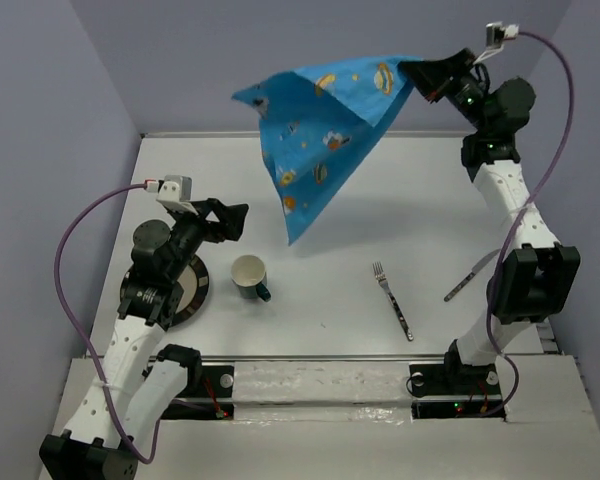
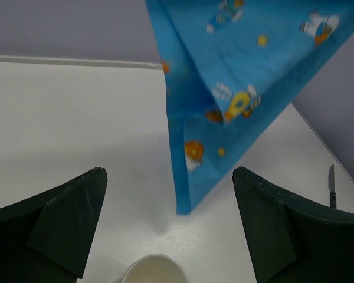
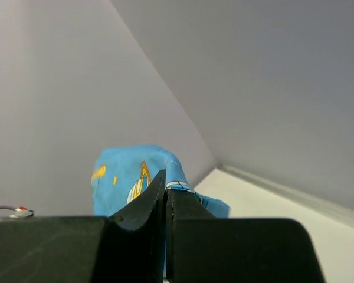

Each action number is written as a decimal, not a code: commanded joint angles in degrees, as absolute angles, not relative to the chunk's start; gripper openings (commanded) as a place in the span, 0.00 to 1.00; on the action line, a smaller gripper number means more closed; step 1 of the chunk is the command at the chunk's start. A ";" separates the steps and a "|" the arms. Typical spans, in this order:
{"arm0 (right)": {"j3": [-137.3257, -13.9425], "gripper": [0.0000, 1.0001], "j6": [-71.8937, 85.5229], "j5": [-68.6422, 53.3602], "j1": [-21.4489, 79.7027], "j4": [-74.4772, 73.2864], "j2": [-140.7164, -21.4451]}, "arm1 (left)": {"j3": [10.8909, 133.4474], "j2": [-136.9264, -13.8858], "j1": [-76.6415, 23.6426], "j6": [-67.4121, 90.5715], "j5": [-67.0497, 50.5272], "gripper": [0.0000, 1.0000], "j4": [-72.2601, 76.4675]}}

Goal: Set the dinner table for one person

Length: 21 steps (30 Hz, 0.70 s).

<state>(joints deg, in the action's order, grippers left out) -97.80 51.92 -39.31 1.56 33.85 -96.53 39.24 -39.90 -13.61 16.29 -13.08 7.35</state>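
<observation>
Nearest you in the left wrist view, the left gripper [image 2: 170, 174] is hovering with its jaws spread wide and carrying nothing, above the cup [image 2: 153, 268] at the bottom edge. At the upper right of the top view, the right gripper [image 3: 166, 188] is pinching one corner of the cloth mat [image 1: 320, 130], which is hanging limp and folded over the dinner table [image 1: 430, 200] filling the middle of the frame. You are dealing with light, floppy fabric, so I'd take its free lower corner. The tabletop looks rigid and smooth, so the mat may slide on it.
</observation>
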 commanded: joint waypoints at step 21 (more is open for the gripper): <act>-75.59 0.72 38.50 -32.36 3.42 18.73 -107.24 | 50.26 -62.03 -16.08 22.94 -8.88 0.61 5.01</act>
